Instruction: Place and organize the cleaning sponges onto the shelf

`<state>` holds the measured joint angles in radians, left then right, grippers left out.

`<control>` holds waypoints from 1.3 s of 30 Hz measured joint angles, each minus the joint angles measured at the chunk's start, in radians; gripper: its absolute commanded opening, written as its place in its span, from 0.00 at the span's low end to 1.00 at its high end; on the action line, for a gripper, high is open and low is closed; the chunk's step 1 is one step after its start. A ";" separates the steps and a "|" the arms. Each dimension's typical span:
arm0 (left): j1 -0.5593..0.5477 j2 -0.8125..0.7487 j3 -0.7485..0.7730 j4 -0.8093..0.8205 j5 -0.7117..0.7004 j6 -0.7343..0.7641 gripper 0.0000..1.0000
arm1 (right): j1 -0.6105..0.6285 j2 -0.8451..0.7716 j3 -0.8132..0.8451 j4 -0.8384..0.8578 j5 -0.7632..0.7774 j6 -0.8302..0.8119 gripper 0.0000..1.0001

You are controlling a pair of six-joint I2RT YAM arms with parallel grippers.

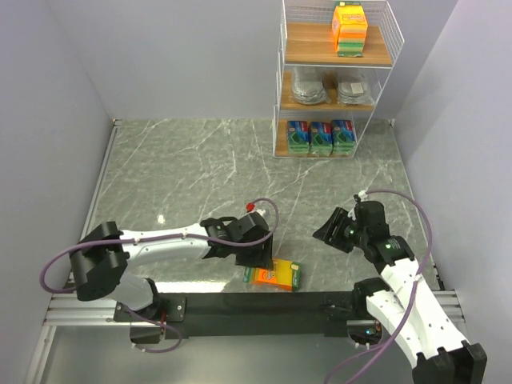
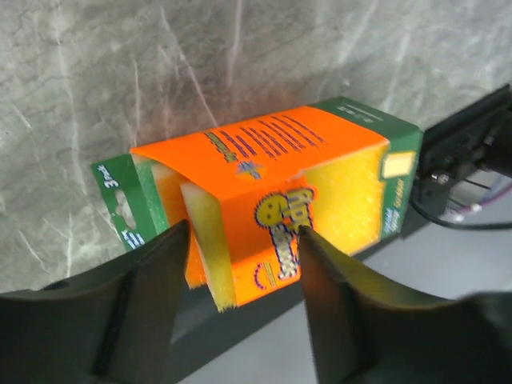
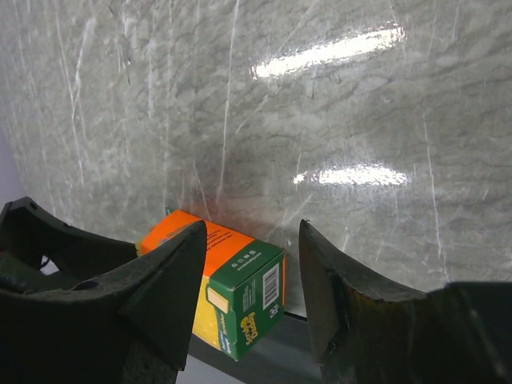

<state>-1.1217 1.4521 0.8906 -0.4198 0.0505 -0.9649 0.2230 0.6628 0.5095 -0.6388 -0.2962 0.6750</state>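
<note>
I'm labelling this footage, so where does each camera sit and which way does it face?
Top external: above and behind the bases, looking down the table toward the shelf; both arms show.
Left wrist: on the left arm, looking down between its fingers at the orange sponge pack.
Right wrist: low, between its fingers, facing that pack.
Shared: all see the pack.

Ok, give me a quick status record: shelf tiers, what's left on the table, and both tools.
shelf top tier: one orange pack
middle tier: two silvery grey packs
bottom tier: three blue-and-green packs
table: second orange pack, lying near the front edge
left tool: straddling that pack's end, grip not confirmed
right tool: open, empty, above the table
remaining: one pack to shelve
</note>
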 measured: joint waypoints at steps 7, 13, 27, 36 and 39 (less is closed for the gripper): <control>-0.012 0.040 0.024 0.043 -0.011 -0.048 0.01 | 0.000 -0.010 -0.014 0.002 -0.002 0.000 0.57; -0.016 0.036 0.024 0.061 -0.035 -0.052 0.01 | 0.000 -0.011 -0.022 0.005 -0.008 0.005 0.57; 0.126 -0.174 -0.158 0.422 -0.313 -0.274 0.01 | 0.000 -0.013 -0.022 0.032 -0.007 0.042 0.57; 0.189 0.024 -0.206 0.795 -0.399 -0.625 0.01 | 0.000 -0.014 -0.032 0.080 -0.007 0.076 0.57; 0.205 0.158 -0.189 0.862 -0.398 -0.740 0.01 | 0.000 -0.018 -0.050 0.096 -0.008 0.083 0.57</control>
<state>-0.9169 1.6096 0.7017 0.4419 -0.3477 -1.7046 0.2226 0.6453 0.4595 -0.5426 -0.3042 0.7582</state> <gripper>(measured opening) 0.035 0.569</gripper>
